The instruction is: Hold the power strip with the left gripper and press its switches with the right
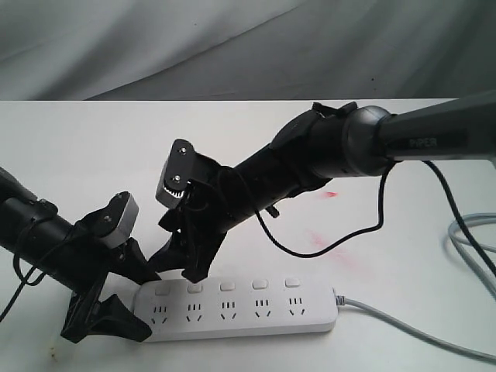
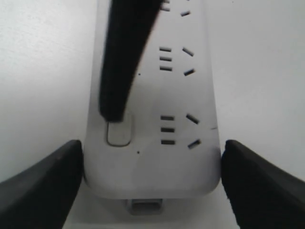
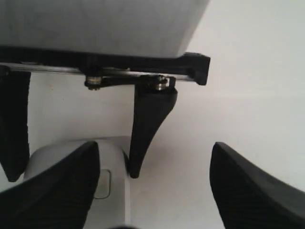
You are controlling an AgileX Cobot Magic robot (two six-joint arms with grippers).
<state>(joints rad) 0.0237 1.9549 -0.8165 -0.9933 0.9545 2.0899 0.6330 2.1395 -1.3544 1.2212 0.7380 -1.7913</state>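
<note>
The white power strip [image 1: 240, 310] lies on the table with its row of switches [image 1: 227, 286] along the far side and its grey cable [image 1: 403, 322] leaving to the right. My left gripper [image 1: 133, 301] is shut on the strip's left end. In the left wrist view its fingers [image 2: 43, 186] press both sides of the strip [image 2: 152, 167]. My right gripper [image 1: 182, 263] is open. One of its fingers [image 2: 121, 62] comes down on the strip, tip at the far edge of the end switch [image 2: 118, 133]. The right wrist view shows the right gripper [image 3: 157, 148] wide open over that switch [image 3: 102, 183].
The white table [image 1: 403, 263] has faint red marks [image 1: 322, 240] behind the strip. A black wire [image 1: 341, 244] loops down from the right arm. More grey cable [image 1: 473, 240] lies at the right edge. A grey cloth [image 1: 232, 46] hangs behind the table.
</note>
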